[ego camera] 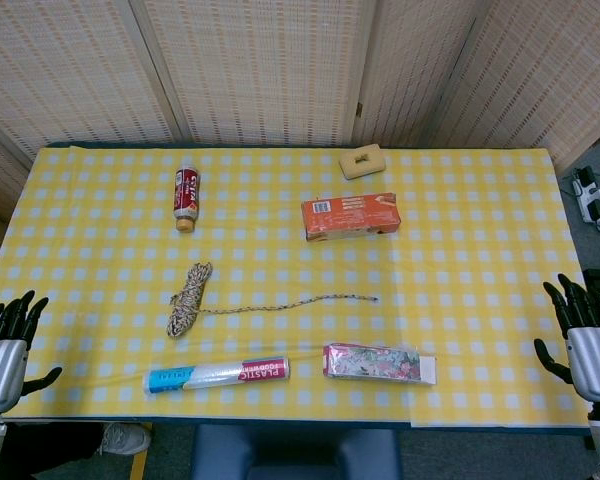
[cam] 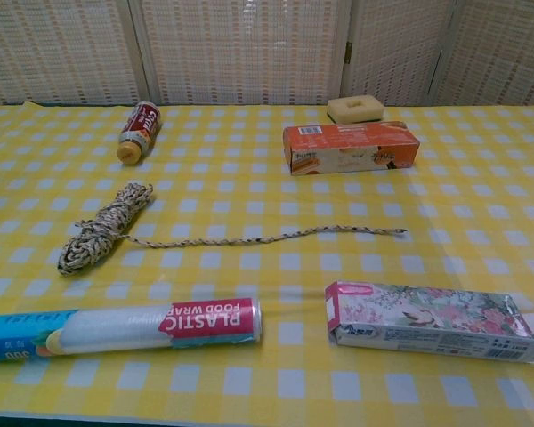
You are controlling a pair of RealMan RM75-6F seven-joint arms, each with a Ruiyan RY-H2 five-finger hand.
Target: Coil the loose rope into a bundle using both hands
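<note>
A speckled rope lies on the yellow checked table. Its coiled part (ego camera: 188,298) (cam: 101,229) sits left of centre, and a loose tail (ego camera: 300,302) (cam: 276,237) runs right from it to a free end (ego camera: 373,297) (cam: 400,232). My left hand (ego camera: 7,340) hangs at the table's front left corner, fingers spread, holding nothing. At the front right edge my right hand (ego camera: 583,335) is likewise spread and empty. Both hands are far from the rope. The chest view shows neither hand.
A plastic wrap roll (ego camera: 217,374) (cam: 125,326) and a floral box (ego camera: 378,363) (cam: 436,322) lie near the front edge. An orange box (ego camera: 349,216) (cam: 351,148), a red bottle (ego camera: 186,193) (cam: 138,131) and a beige sponge (ego camera: 362,160) (cam: 356,108) sit farther back.
</note>
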